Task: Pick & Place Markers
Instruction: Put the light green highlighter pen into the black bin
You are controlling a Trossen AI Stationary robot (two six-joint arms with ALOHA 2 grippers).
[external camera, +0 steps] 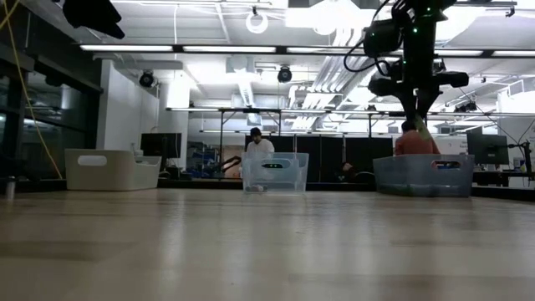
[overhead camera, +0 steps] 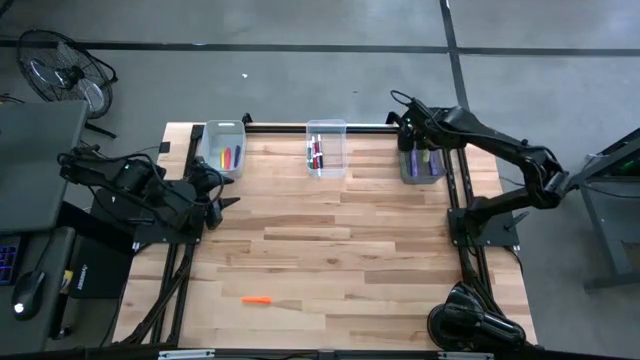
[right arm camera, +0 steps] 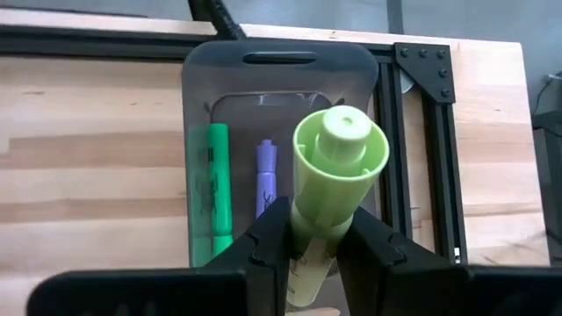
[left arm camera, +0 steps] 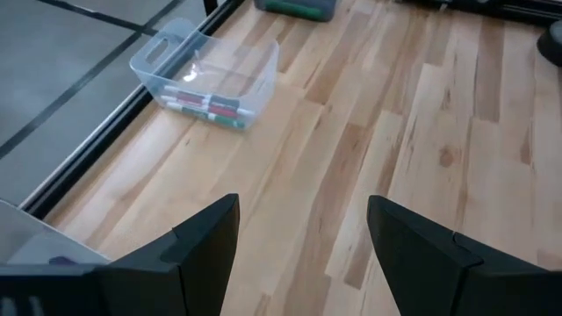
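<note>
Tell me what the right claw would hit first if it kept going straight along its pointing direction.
Probably the floor of the grey bin. The right claw, gripping a light green marker, points down into it, to the right of a green marker and a purple marker; depth is unclear.

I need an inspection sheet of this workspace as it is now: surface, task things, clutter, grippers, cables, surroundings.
Surface: pale wooden plank table, mostly bare.
Job's things: orange marker lies alone near the front; light green marker held above the grey right bin, which holds a green marker and a purple marker; clear middle bin and left bin hold more markers.
Clutter: nothing seen.
Grippers: right gripper shut on the light green marker; left gripper open over the table's left side.
Cables: black cables along the right arm.
Surroundings: floor fan; people behind the table.
</note>
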